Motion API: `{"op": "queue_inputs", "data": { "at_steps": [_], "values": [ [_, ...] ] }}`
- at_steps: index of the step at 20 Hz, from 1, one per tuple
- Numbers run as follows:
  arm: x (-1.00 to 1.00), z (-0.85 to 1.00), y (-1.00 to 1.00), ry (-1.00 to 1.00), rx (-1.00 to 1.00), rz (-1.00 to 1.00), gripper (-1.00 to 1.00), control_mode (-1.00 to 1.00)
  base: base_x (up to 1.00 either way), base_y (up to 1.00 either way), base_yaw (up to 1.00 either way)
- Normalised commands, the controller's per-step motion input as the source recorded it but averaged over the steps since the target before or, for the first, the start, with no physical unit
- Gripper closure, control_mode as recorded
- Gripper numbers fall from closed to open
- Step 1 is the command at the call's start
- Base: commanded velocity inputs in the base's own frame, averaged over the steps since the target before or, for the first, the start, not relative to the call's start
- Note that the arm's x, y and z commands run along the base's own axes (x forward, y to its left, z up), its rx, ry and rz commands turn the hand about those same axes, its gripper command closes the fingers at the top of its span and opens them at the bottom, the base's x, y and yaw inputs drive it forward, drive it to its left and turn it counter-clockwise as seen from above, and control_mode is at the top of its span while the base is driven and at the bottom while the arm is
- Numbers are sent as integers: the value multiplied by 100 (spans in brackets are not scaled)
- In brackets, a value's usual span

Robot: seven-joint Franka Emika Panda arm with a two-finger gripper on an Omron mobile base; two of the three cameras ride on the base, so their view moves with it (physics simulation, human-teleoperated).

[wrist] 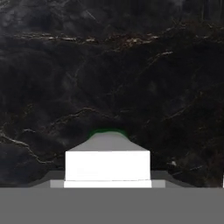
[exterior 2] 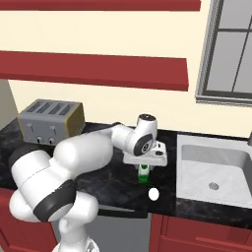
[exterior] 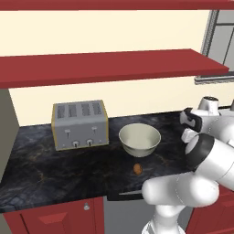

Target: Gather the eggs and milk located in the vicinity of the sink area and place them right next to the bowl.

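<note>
**A:** Low in the middle of the right base view, what have you got hold of?

**B:** My fingers (exterior 2: 143,172) are closed partway around the milk (exterior 2: 143,175), pinching its sides. From the hand view the milk sits at the bottom centre, white body squarely between my fingertips, its green cap just peeking past the sloped top.

**A:** Which way does it point?

**B:** It stands upright on the dark desk (exterior 2: 106,184), long axis vertical, cap toward my hand. I come down on it from above.

**A:** How far along are we?

**B:** By my reckoning, partway. A brown egg (exterior: 137,168) already lies just below the bowl (exterior: 140,139) at the centre of the left base view, close to its foot. The milk is not yet there; it sits left of the sink (exterior 2: 214,172), well apart from the bowl.

**A:** Anything else left?

**B:** A small white rounded thing (exterior 2: 153,194) rests just below and right of the milk, near the desk's front edge. It may be another egg, though I cannot tell. So I judge the carton needs carrying over beside the bowl, then perhaps that one.
</note>
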Motion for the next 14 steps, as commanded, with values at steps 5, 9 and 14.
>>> {"op": "queue_inputs", "data": {
  "at_steps": [5, 9, 14],
  "values": [
    [0, 5, 43, -3, 0, 35, 100, -100, 0, 0, 0],
    [6, 0, 39, -9, 0, 39, 100, -100, 0, 0, 0],
    [21, 0, 28, -8, 2, 36, 100, -100, 0, 0, 0]
  ]
}}
